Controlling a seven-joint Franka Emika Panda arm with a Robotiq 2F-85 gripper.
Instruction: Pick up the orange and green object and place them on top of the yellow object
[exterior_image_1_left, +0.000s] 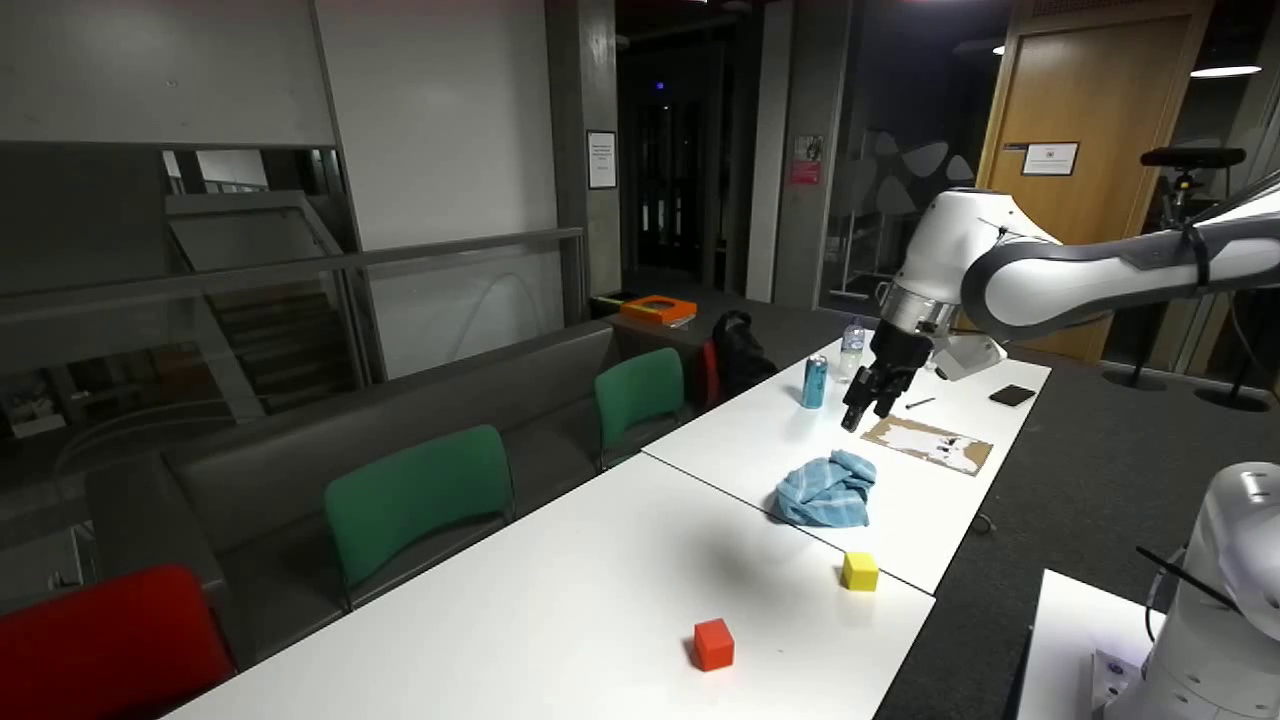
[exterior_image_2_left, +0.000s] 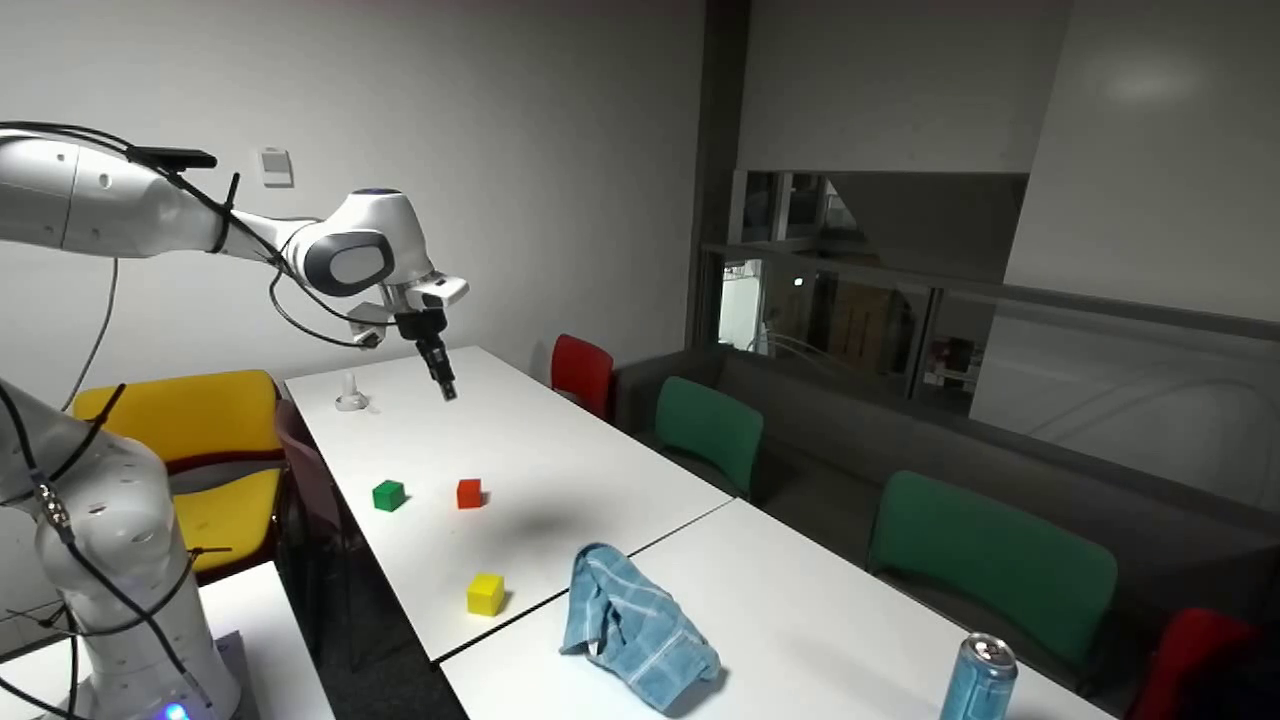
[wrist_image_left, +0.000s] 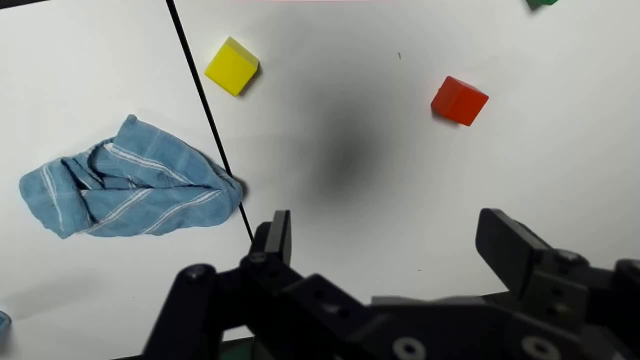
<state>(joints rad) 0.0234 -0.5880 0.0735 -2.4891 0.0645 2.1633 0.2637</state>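
The orange block (exterior_image_1_left: 714, 645) (exterior_image_2_left: 469, 493) (wrist_image_left: 459, 101), orange-red and cube-like, rests on the white table. Beyond it from the wrist camera, the green object (exterior_image_2_left: 389, 495) is cut by the upper edge of the wrist view (wrist_image_left: 544, 1); an exterior view leaves it out of frame. The yellow object (exterior_image_1_left: 860, 571) (exterior_image_2_left: 485, 594) (wrist_image_left: 231, 66) is a small cube lying near the table seam. High above the tabletop hangs my gripper (exterior_image_1_left: 866, 414) (wrist_image_left: 385, 220), its fingers (wrist_image_left: 505, 245) wide apart with only bare table showing between them. It touches none of the blocks.
A crumpled light-blue cloth (exterior_image_1_left: 826, 488) (exterior_image_2_left: 637, 628) (wrist_image_left: 135, 190) lies by the seam, close to the yellow block. Farther along stand a blue can (exterior_image_1_left: 814, 382) (exterior_image_2_left: 980, 680) and a bottle (exterior_image_1_left: 852, 350). Cardboard (exterior_image_1_left: 928, 458) and a phone (exterior_image_1_left: 1012, 395) lie flat. Green chairs (exterior_image_2_left: 708, 430) line the table.
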